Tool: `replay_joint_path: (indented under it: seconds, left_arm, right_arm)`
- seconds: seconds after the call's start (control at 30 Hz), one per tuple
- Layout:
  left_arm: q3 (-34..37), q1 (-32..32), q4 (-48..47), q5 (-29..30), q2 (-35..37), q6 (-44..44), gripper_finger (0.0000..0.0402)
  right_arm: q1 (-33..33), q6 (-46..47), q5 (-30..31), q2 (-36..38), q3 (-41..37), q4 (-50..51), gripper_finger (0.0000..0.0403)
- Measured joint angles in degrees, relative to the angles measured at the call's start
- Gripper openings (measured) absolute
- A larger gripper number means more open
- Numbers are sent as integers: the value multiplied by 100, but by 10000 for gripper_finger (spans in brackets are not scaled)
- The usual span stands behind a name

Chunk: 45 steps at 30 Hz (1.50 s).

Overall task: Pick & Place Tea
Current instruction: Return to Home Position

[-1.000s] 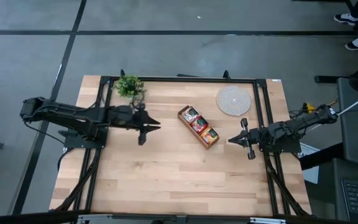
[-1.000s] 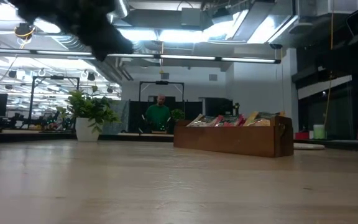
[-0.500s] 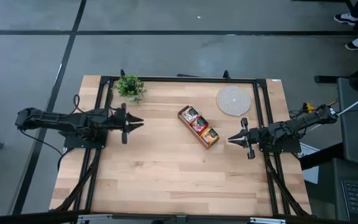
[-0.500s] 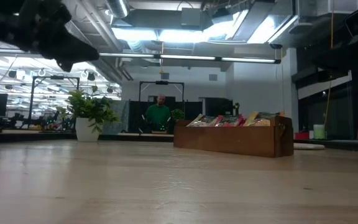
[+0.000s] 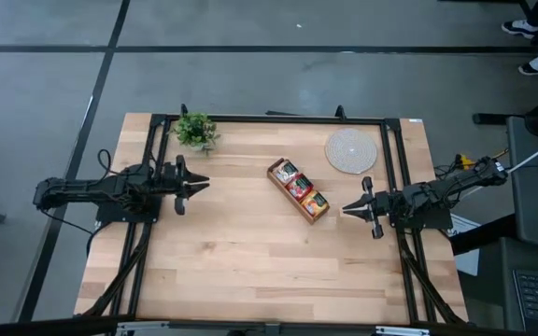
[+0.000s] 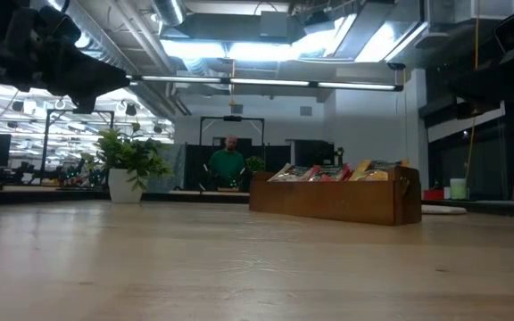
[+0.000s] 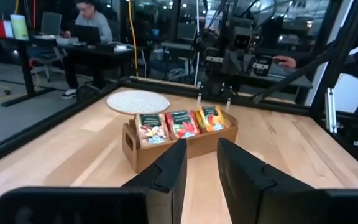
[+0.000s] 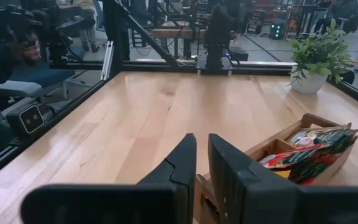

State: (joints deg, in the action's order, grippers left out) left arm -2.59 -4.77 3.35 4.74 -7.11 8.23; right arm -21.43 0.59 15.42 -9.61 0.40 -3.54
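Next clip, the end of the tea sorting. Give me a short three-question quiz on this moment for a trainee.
1. True or false: a tea sachet lies loose on the table, outside the wooden tray.
2. Which stands nearest the left gripper? A: potted plant. B: woven mat. C: wooden tray.
3. How many compartments of the tray hold sachets?

Key: 1 false, every sachet in view sits in the tray. 2 A. 3 three.
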Motion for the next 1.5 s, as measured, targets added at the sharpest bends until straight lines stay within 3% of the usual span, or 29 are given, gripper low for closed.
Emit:
replay_joint_path:
  seconds: [0.33,0.47,0.6,0.77,1.5]
  left_arm:
    - [212,-1,-28,3,709,-241,85]
    - [211,-1,-149,-66,707,-627,86]
    - [210,28,-224,-652,661,-1123,83]
    - [210,61,-258,-425,567,-1196,83]
    - [210,54,-266,-429,503,-1202,86]
  right_arm:
    - [0,59,0,0,0,-1,45]
    - [0,63,0,0,2,-1,45]
    - [0,63,0,-2,2,-1,45]
    - [0,60,0,-2,2,1,45]
    - [0,59,0,-2,2,-1,45]
